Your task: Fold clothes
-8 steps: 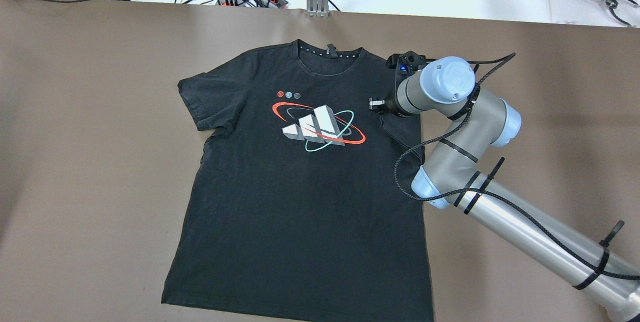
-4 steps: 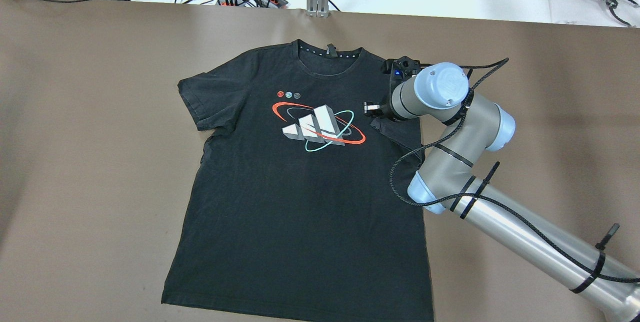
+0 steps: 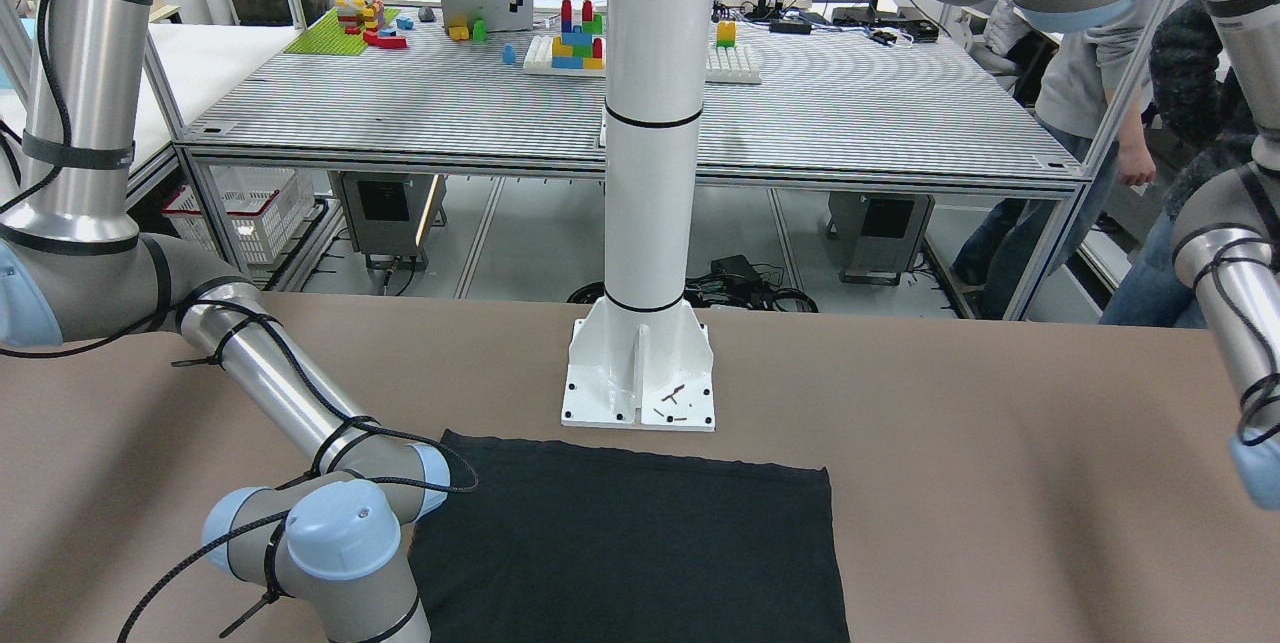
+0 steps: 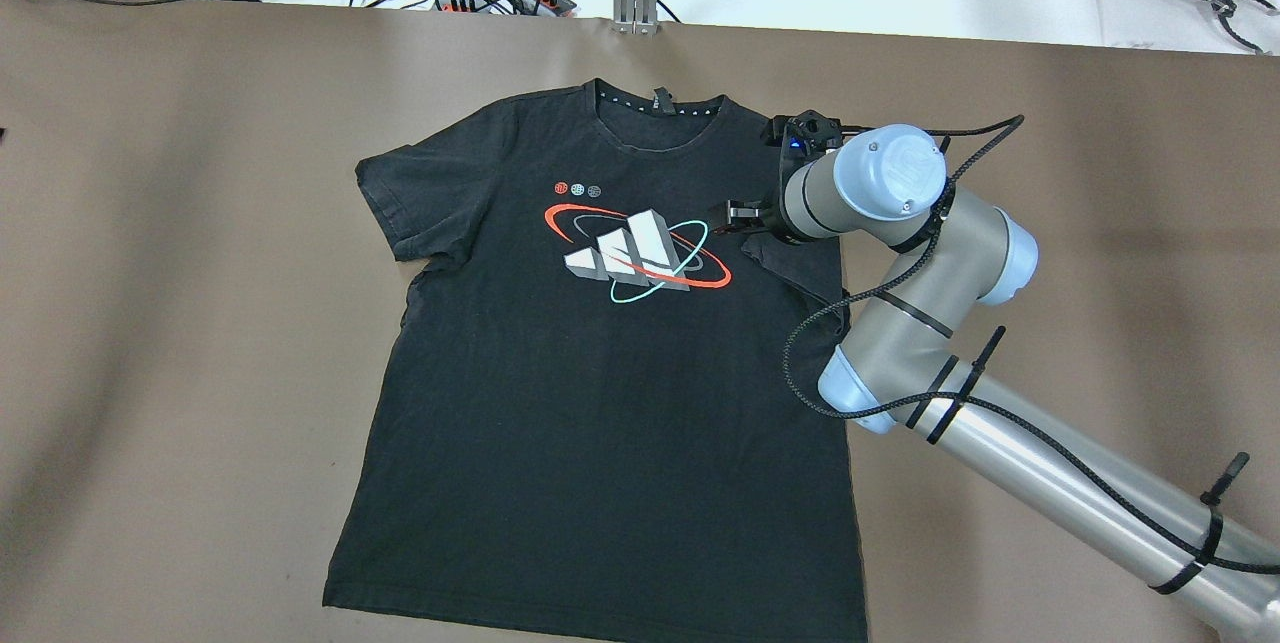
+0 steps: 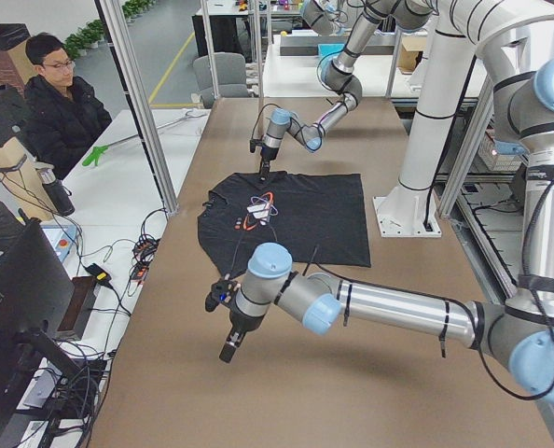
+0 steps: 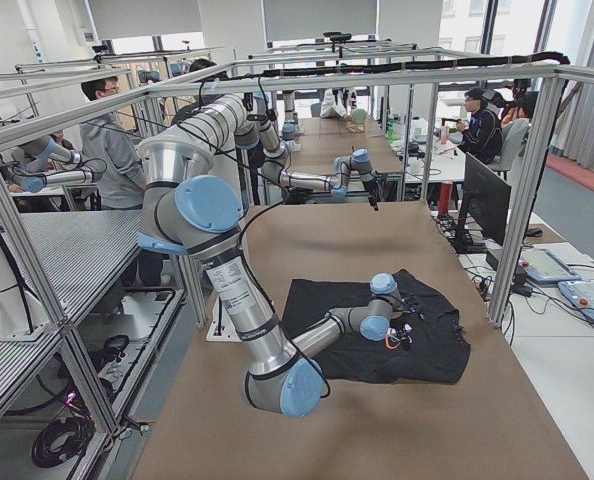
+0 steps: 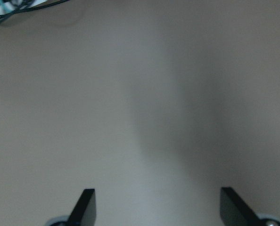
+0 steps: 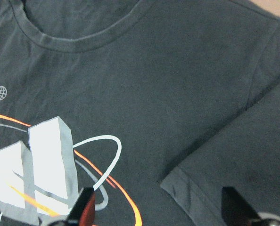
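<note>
T-shirt: black tee (image 4: 600,373) lying flat and face up on the brown table (image 4: 150,323), collar (image 4: 657,118) at 12 o'clock in the overhead view, bottom hem (image 4: 590,618) at 6. There's a red/white/teal print (image 4: 635,253) on the chest.
Sleeves: the one at 10 o'clock (image 4: 410,193) is spread out. The one at 2 o'clock (image 8: 234,155) is turned in, its hem lying over the chest near the print.
Right gripper: right gripper (image 4: 735,215) hangs low over that turned-in sleeve. The wrist cam shows its fingers (image 8: 86,207) spread wide with nothing pinched between them.
Left gripper: left gripper (image 7: 156,197) is well off the shirt, over bare table, fingers spread wide too, holding nothing.
How it'll handle: thin cotton-ish knit, so I'd guess light, floppy and zero stiffness. It'll drape and drag rather than flip cleanly, and a one-point lift will likely bunch it up.
Where to grab: pinch at a hemmed edge or a seam, where the doubled cloth gives the fingers something. My pick is the spread sleeve's hem or the bottom corners at 7 and 5 o'clock.
Progress: looks early, one sleeve in and the rest not yet folded.
</note>
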{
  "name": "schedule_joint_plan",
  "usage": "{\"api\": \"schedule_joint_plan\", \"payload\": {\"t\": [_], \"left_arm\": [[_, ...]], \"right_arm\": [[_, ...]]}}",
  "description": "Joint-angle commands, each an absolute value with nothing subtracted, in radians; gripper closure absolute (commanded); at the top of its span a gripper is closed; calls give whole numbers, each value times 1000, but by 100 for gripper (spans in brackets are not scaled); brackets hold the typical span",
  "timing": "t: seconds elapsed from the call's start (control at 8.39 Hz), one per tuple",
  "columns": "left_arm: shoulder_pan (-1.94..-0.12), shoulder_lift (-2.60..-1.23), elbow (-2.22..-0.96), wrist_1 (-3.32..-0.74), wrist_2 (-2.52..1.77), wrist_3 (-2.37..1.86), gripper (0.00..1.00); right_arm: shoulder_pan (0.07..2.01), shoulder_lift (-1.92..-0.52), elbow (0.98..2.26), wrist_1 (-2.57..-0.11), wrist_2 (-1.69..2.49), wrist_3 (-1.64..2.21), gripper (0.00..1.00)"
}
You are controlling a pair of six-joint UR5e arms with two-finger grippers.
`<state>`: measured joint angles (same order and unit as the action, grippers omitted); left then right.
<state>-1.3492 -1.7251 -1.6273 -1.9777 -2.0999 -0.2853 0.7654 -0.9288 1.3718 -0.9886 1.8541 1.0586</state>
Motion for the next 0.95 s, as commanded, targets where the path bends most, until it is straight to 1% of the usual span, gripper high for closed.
{"api": "schedule_joint_plan", "payload": {"t": [0.0, 0.12, 0.24, 0.48, 0.6, 0.72, 0.83], "left_arm": [[-1113, -1998, -1452, -1983, -2103, -590, 13], [-1080, -2126, -1313, -1985, -2105, -589, 19], [-1045, -2245, -1166, -1999, -2103, -594, 21], [-1039, -2276, -999, -2197, -2114, -597, 29], [-1037, -2289, -971, -2221, -2118, -601, 31], [-1035, -2287, -969, -2221, -2132, -601, 36], [-1028, -2289, -968, -2221, -2155, -601, 37]], "right_arm": [[758, -997, 1478, -992, 1858, 1065, 5], [743, -1008, 1483, -992, 1858, 1065, 5], [727, -1012, 1483, -991, 1858, 1065, 5], [724, -1014, 1483, -991, 1855, 1065, 5], [724, -1014, 1483, -991, 1853, 1065, 5], [724, -1014, 1483, -991, 1855, 1065, 5], [724, -1012, 1483, -989, 1855, 1065, 5]]}}
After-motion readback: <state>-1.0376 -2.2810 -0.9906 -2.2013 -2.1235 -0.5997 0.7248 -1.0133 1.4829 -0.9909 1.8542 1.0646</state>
